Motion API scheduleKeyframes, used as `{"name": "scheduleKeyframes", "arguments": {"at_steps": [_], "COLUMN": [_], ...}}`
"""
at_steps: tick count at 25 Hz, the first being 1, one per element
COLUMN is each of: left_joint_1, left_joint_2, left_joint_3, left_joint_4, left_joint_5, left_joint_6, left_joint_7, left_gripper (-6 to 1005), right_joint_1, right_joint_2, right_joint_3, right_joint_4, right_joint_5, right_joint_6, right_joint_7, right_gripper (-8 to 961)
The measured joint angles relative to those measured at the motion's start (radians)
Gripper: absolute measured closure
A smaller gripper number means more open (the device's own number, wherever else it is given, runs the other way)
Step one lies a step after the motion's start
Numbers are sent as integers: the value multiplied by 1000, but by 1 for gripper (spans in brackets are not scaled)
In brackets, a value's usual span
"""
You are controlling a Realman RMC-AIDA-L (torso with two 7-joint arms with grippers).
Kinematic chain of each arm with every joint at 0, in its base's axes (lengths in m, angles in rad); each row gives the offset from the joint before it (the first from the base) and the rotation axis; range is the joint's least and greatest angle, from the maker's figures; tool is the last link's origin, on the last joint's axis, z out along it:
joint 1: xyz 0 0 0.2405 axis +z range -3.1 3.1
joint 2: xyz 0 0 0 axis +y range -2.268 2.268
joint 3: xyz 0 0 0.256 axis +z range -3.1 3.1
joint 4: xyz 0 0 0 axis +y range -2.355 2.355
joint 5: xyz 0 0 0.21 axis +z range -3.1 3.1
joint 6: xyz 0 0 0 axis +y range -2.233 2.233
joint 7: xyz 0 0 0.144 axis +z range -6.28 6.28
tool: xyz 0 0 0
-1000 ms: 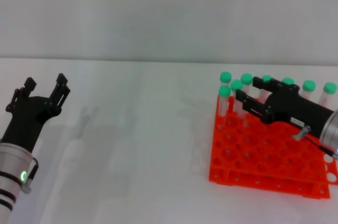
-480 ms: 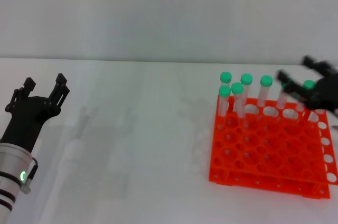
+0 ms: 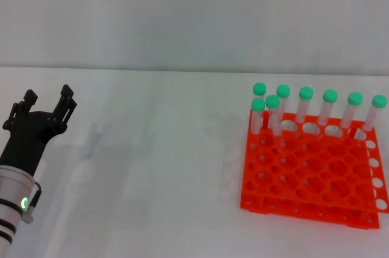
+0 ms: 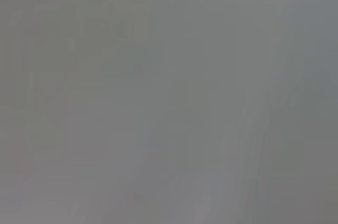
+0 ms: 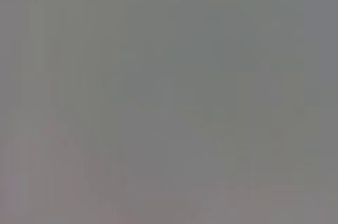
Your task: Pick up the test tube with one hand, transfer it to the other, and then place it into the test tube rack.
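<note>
The orange-red test tube rack [image 3: 313,176] stands on the white table at the right. Several green-capped clear test tubes [image 3: 306,104] stand upright in its back rows. All look alike, and I cannot tell which one was just placed. My left gripper [image 3: 44,104], black on the white-and-silver arm with a green light, is open and empty at the far left, above the table. My right gripper is out of view. Both wrist views show only plain grey.
The white table [image 3: 158,167] runs from the left gripper to the rack, with a pale wall behind. The rack reaches close to the right edge of the head view.
My right gripper has pulled back from over the rack to the right and left the view. The tubes it covered now show in the back row. My left gripper has shifted slightly left.
</note>
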Motion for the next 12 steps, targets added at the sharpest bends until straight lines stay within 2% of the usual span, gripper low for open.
{"name": "scheduleKeyframes", "arguments": {"at_steps": [6,12], "left_joint_1": [-6,-6], "left_joint_2": [1,2], "left_joint_3": [-8,-21], "left_joint_4": [0,0], "left_joint_5": [0,1], "left_joint_6": [-2,-3], "left_joint_7": [4,4], "left_gripper": [196,196], "right_joint_1": [8,17], "right_joint_2": [0,2], "right_joint_3": [1,2], "right_joint_4": [32,35], "right_joint_5": [108,124], "right_joint_6": [13,16], "right_joint_7": [-63,-68], "right_gripper": [169,169]}}
